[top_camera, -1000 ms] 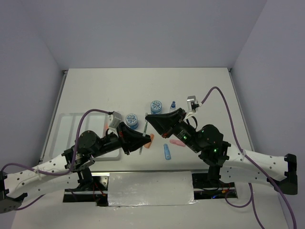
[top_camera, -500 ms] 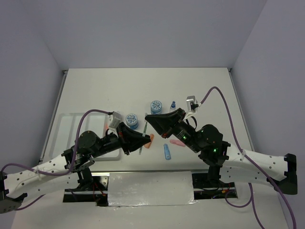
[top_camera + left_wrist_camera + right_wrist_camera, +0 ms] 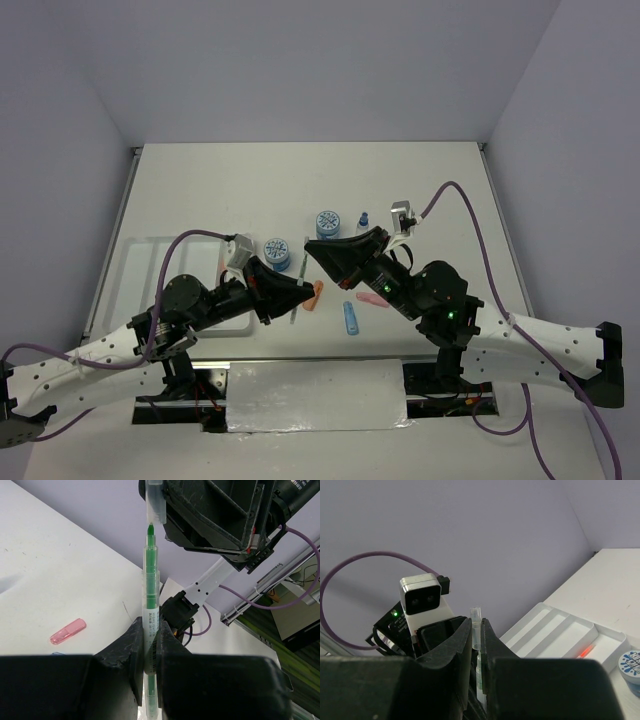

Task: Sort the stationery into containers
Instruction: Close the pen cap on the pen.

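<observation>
Clamping shut on the green pen (image 3: 151, 580), the left end effector (image 3: 150, 652) is holding it clear of the desk (image 3: 45, 580). Only its wrist camera is showing the bare tip sitting right at the mouth of the clear cap (image 3: 156, 502). The right end effector (image 3: 476, 630) is pinching that cap tight. Its own camera is catching the white tray (image 3: 555, 625), an orange piece (image 3: 585, 651) lying in an end compartment. The pink eraser (image 3: 68, 631) is lying on the desk.
</observation>
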{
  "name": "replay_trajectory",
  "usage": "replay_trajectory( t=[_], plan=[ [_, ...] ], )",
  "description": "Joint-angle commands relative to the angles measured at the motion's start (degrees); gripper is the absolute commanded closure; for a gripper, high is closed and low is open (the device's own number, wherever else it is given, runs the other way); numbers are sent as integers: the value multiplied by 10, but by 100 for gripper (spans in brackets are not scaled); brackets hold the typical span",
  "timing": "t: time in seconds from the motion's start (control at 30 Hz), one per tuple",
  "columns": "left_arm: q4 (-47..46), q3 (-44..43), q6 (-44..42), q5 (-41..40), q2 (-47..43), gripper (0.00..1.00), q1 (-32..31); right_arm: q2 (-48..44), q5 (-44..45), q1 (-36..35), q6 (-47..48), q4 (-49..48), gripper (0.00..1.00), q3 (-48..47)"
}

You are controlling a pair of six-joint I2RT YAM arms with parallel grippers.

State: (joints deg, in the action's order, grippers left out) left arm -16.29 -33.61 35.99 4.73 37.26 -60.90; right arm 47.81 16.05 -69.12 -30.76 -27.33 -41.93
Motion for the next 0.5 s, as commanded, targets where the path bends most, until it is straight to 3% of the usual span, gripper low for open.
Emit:
replay_trajectory(
  t=[0.0,0.47],
  plan=[
    [-28,-8,-14,3,-5,100,-2,3,9,0,18,-4,100,-10],
    [-27,-6,-14,-13,-9,100,-2,4,-8,0,4,-12,100,-1]
  ],
)
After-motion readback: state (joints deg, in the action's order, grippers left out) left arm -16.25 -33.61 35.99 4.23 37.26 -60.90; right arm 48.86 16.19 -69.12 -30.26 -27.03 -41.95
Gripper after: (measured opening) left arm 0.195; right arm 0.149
